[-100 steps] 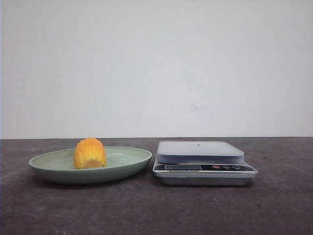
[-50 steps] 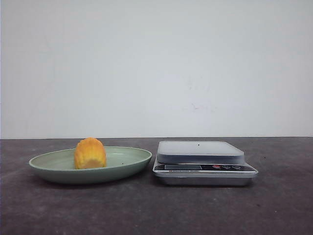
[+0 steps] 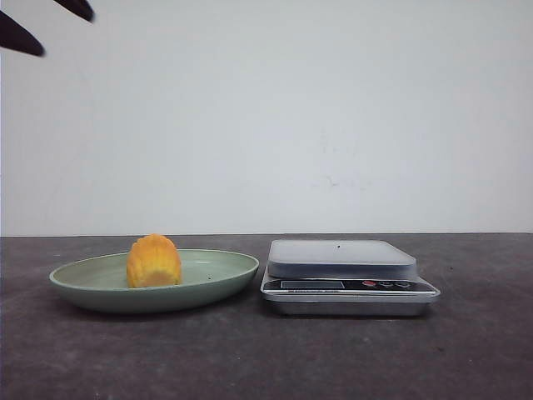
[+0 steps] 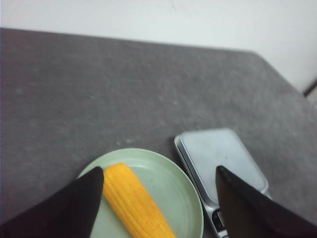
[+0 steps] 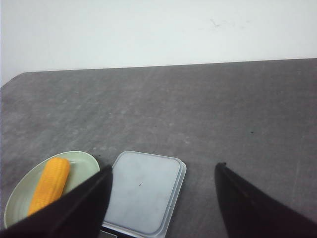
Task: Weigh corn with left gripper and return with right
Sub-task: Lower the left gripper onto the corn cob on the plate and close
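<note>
We see the corn (image 3: 153,261) lying in the plate (image 3: 212,286) beside the scale (image 3: 341,258) — both pincers, left (image 4: 156,191) and right (image 5: 163,191), spread apart and empty above.

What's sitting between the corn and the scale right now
Only the green plate's own bare surface and rim. In the front view the corn lies left of center on the plate, and the scale stands just past the plate's right rim, with nothing else between.

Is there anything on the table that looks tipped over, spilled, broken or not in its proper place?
Nothing stands out. The corn lies inside the green plate, and the scale sits flat beside it with nothing on its platform. Both the left gripper and the right gripper are open and empty, well above the table.
</note>
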Robot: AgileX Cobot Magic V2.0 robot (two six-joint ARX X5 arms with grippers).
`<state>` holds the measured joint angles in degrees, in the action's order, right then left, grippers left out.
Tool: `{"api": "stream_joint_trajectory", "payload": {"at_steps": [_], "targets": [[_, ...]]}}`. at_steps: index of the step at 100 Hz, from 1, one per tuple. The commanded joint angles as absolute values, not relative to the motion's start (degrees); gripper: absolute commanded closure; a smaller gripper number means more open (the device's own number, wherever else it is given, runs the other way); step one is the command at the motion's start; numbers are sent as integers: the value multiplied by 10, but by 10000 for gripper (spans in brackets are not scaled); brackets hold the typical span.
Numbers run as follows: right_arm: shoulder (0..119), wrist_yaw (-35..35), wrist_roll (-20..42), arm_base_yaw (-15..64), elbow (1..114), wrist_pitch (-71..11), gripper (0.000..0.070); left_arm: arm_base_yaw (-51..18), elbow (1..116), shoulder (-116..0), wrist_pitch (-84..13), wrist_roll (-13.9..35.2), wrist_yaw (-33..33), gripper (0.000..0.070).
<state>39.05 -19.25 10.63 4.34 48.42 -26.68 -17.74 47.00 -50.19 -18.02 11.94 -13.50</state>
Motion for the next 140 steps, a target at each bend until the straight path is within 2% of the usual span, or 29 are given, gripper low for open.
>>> {"api": "stream_joint_trajectory", "payload": {"at_steps": [1,26,42,72,101,106,109,127,140], "targets": [[393,-191,98,45,497,-267,280,-196,483,-525,-165,96,-129,264],[393,-190,97,45,497,-275,270,-258,483,-648,-126,80,-51,264],[392,-190,97,45,497,-274,270,-264,483,-729,-117,103,-26,265],[392,-190,96,45,497,-268,270,-279,483,-840,-95,140,-24,264],[392,-191,96,45,497,-268,270,-293,483,-889,-77,171,-18,268],[392,-190,96,45,497,-270,270,-294,483,-890,-77,176,-13,297],[392,-190,96,45,497,-271,270,-295,483,-890,-77,176,-12,340],[392,-190,97,45,497,-271,271,-297,483,-890,-78,174,-13,697],[392,-190,97,45,497,-271,271,-298,484,-886,-79,177,-12,696]]}}
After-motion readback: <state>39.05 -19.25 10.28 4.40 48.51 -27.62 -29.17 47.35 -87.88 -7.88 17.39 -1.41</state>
